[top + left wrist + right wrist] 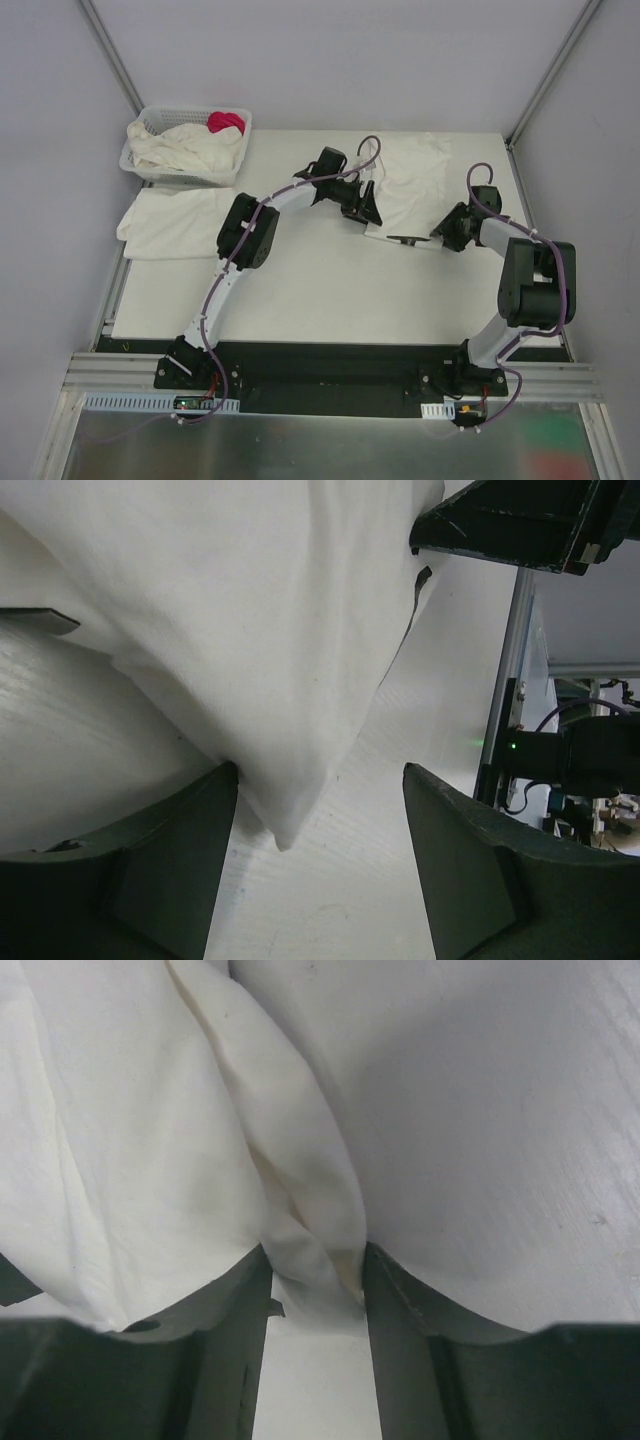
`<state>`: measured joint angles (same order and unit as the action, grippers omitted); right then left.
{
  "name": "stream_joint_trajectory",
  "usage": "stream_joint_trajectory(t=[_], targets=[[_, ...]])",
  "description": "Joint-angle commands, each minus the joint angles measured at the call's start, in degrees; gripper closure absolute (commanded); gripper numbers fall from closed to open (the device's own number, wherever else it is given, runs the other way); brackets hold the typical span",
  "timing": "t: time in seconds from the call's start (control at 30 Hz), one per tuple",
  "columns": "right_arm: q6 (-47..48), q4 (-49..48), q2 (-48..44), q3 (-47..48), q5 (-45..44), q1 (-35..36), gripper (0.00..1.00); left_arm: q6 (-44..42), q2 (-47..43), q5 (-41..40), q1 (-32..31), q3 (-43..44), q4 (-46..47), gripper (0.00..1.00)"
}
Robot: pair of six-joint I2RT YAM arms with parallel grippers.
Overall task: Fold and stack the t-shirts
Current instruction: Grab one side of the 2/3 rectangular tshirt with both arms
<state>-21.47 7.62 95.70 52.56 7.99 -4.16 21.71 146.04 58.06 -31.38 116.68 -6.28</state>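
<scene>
A white t-shirt (pixel 415 180) lies spread at the back right of the table (pixel 300 290). Both grippers are at its near edge. My left gripper (pixel 368 208) (pixel 320 770) is open wide; a hanging corner of the t-shirt (pixel 270 680) dips between its jaws and brushes the left finger (pixel 150 870). My right gripper (pixel 432 236) (pixel 315 1260) is closing on a bunched fold of the same t-shirt (pixel 300 1210), with cloth filling the gap between the fingers. A folded t-shirt (pixel 175 225) lies at the table's left.
A white lattice basket (pixel 140 165) at the back left holds crumpled white shirts (pixel 195 148) and a small pink-red cloth (pixel 226 122). Metal frame posts rise at the back corners. The table's right edge runs close to the right arm.
</scene>
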Motion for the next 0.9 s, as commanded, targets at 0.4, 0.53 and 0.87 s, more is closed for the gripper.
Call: stream_joint_trajectory(t=[0.4,0.53,0.87], targets=[[-1.3,-2.5,0.0,0.4,1.8,-0.5,0.89,1.2,1.2,-0.3,-2.3,0.5,0.1,0.44],[-1.3,-2.6,-0.1,0.2,2.1,-0.5,0.96,1.8,2.0,-0.3,-2.5,1.7,0.2,0.52],[-2.1,-3.5,-0.7,-1.2,2.8,-0.4,0.99,2.6,1.8,-0.1,-2.6,2.4,0.2,0.81]])
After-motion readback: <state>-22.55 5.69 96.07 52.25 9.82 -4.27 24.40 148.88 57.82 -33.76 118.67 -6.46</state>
